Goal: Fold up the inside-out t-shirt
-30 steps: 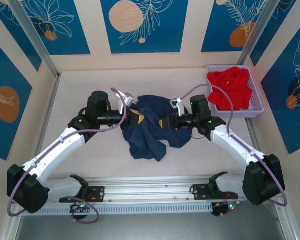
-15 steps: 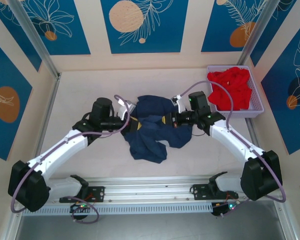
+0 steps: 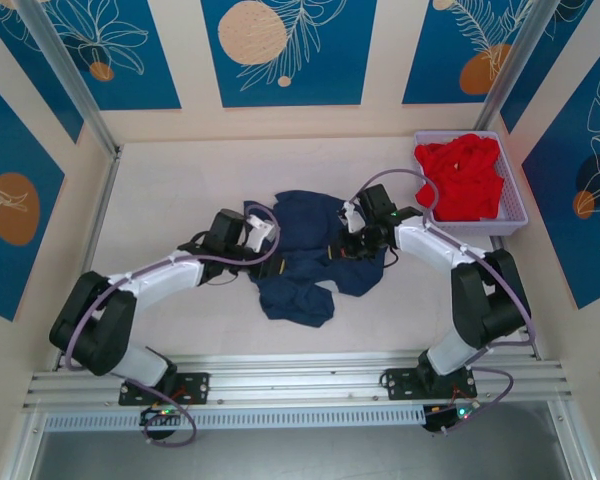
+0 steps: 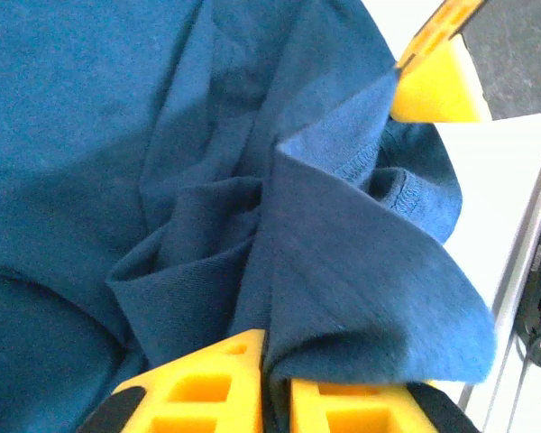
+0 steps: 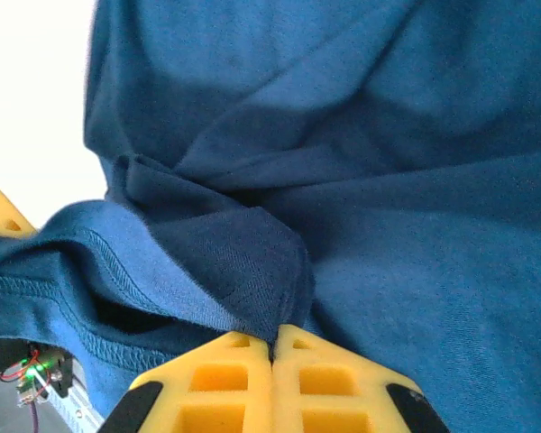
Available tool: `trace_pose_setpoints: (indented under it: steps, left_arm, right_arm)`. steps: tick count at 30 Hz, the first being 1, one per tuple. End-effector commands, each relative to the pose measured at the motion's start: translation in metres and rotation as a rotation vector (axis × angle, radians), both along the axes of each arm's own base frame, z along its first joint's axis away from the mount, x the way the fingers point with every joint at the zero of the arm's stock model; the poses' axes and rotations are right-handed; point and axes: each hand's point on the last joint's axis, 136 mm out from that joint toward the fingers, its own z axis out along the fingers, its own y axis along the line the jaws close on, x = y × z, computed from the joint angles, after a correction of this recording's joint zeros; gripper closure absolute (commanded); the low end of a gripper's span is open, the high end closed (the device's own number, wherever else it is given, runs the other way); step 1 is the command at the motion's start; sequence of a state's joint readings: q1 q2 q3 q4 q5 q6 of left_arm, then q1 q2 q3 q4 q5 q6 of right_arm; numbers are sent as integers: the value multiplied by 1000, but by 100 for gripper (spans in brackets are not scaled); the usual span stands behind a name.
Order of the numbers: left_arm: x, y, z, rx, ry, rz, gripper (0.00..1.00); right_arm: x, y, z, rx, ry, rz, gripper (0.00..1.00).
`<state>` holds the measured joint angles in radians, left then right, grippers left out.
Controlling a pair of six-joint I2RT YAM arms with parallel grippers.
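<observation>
Two wrist views show left gripper (image 4: 272, 361) and right gripper (image 5: 272, 341) clamped on t-shirt (image 3: 298, 285) folds, overhead the basket (image 3: 513, 190).

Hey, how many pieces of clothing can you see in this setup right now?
2. The navy t-shirt lies crumpled in the middle of the table. The red garment sits in the lavender basket at the far right. More could be hidden beneath the red one.

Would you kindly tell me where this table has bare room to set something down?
Bare table lies at the back left, between the wall and the navy t-shirt, and in the near strip between t-shirt and metal rail. The middle is crowded: the left gripper and right gripper pinch the t-shirt there. The back right holds the basket of red cloth.
</observation>
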<state>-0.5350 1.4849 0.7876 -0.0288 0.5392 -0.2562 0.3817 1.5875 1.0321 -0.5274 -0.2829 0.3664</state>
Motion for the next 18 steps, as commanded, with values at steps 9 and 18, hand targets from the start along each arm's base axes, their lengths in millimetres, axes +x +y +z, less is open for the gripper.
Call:
trace_pose_setpoints:
  steps: [9,18]
  left_arm:
    - [10,-2,-18,19,13,25,78]
    - [17,7,-13,70,-34,29,62]
  right_arm:
    - [3,-13,-16,-83,33,-13,96]
    - [5,-12,-18,-84,29,-2,95]
